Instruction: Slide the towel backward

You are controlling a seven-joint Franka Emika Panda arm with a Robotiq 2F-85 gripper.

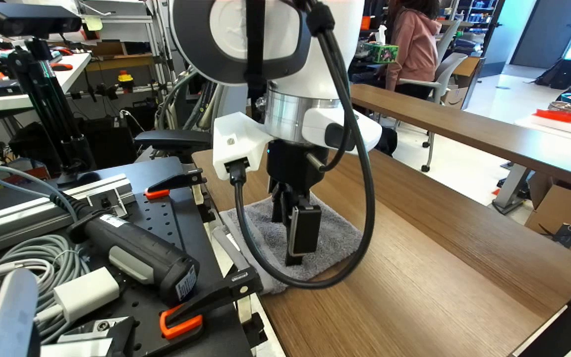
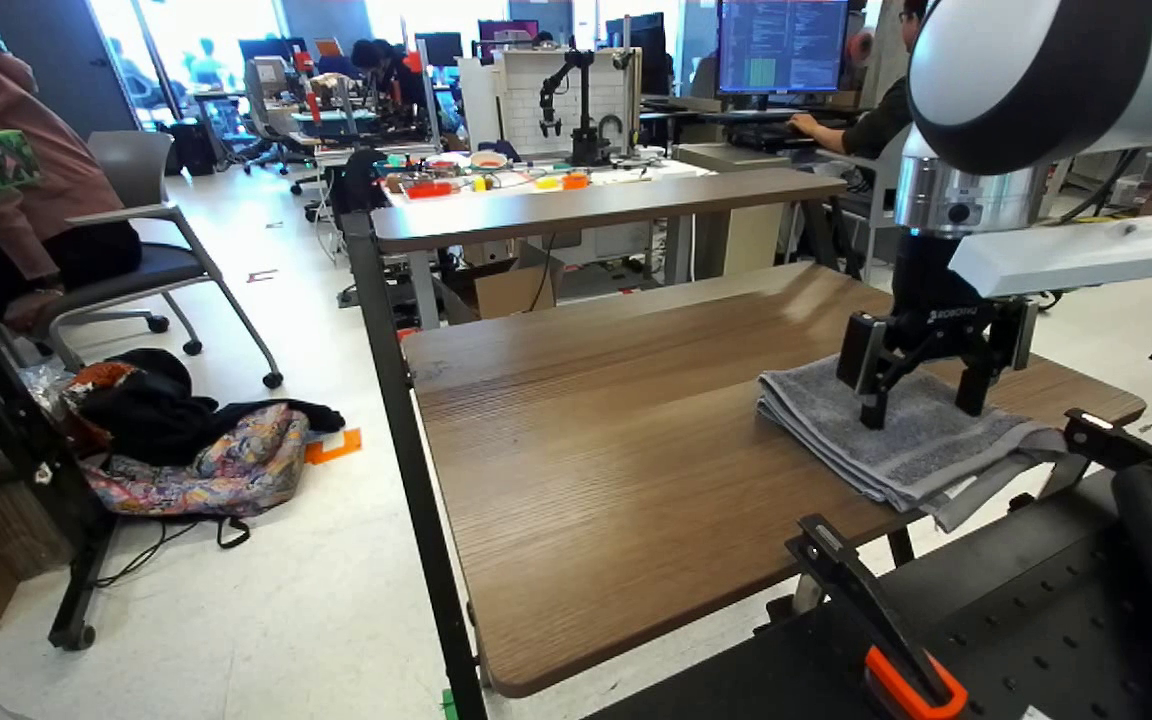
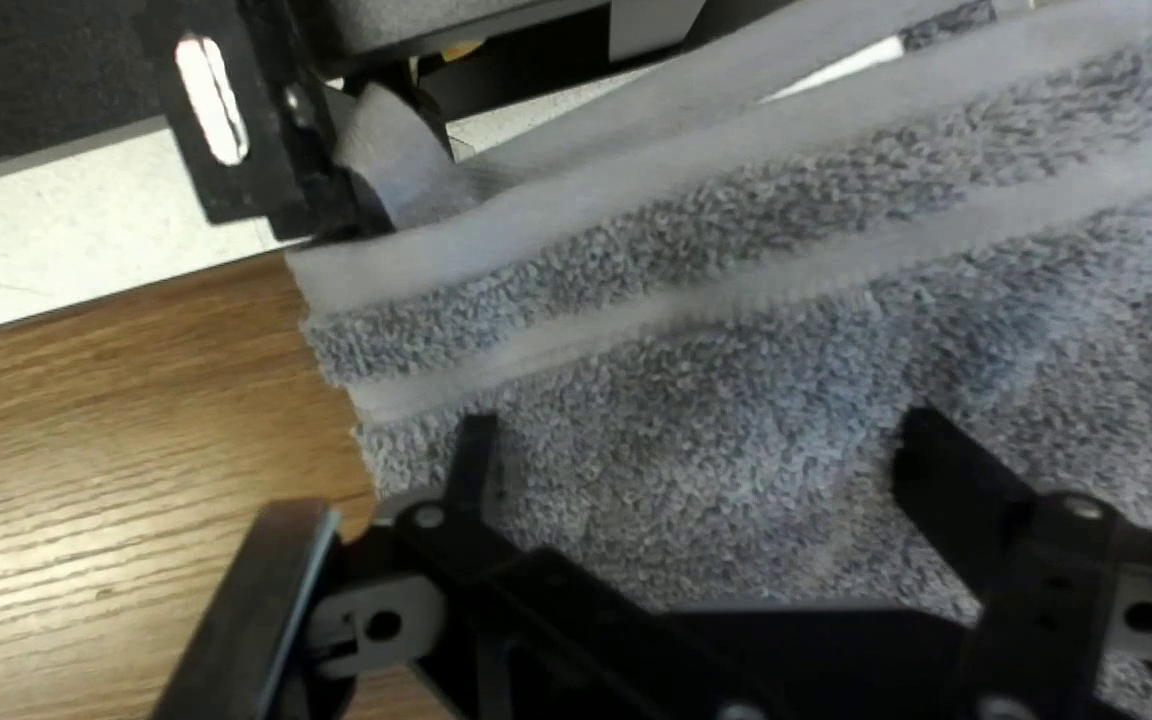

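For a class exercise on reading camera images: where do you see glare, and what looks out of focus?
Wrist view: the gripper looks soft nearest the lens, the towel clearer, and a pale sheen lies on the wooden table; in an exterior view, the windows are washed out; in an exterior view, glare whitens part of the far bench.

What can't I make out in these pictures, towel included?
Underside of the towel, every view: mostly covered by its upper layers.
Its lower part, wrist view: partly behind the hand, cropped by the bottom edge.
Text on the monitor, in an exterior view: too small.
Head of the person in pink, in an exterior view: cropped by the top edge.
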